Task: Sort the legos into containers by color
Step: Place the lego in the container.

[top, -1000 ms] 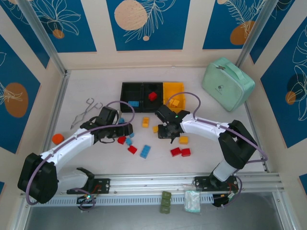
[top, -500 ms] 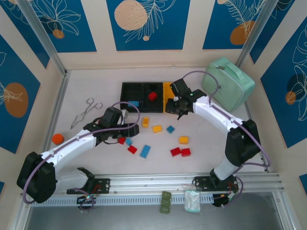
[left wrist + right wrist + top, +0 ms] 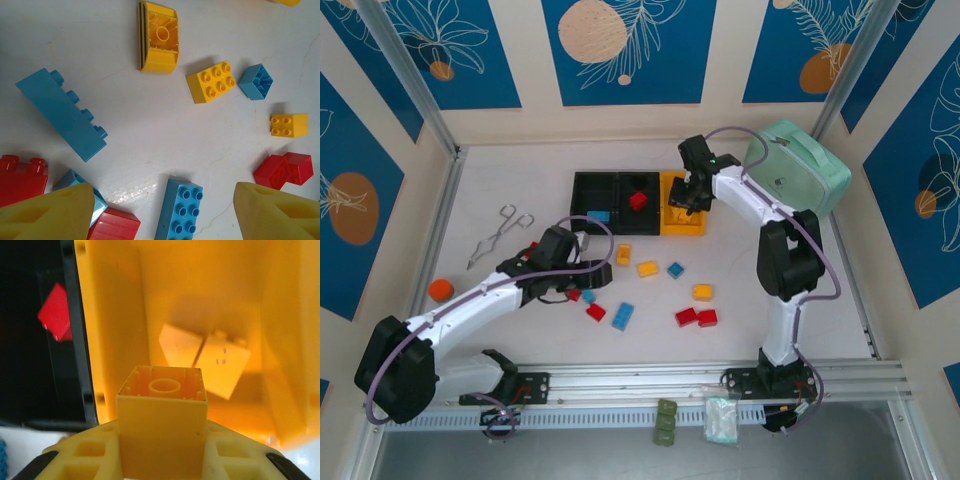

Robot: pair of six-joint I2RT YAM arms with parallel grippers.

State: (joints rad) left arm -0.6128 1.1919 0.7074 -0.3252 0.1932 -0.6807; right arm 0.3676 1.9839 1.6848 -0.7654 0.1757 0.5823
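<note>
**Figure: A yellow lego held above the yellow container**

At far left, an orange disc (image 3: 441, 290) and metal tongs (image 3: 500, 230) lay on the white table (image 3: 520, 170). The left gripper (image 3: 582, 281) hung low over a cluster of loose legos (image 3: 596, 311), its fingers (image 3: 47, 212) apart and holding nothing. In its wrist view a long blue lego (image 3: 62, 114) lay on its side. Its long axis ran from upper left to lower right of the frame, and its studs pointed to the upper right. A blue eight-stud lego (image 3: 180, 210) sat studs up between the fingertips.

Farther from the arms stood the three joined containers. The left black bin (image 3: 588, 190) held a blue piece (image 3: 598, 215), the middle black bin (image 3: 628, 222) held a red piece (image 3: 638, 200), and the yellow bin (image 3: 688, 226) stood on the right. The right gripper (image 3: 686, 198) hovered over the yellow bin, clamped on a yellow lego (image 3: 161, 415). The lego's hollow underside faced the top of the wrist view, so its studs pointed sideways. Two yellow legos (image 3: 222, 365) lay on that floor, touching. At far right rested a mint-green case (image 3: 795, 170).
</note>
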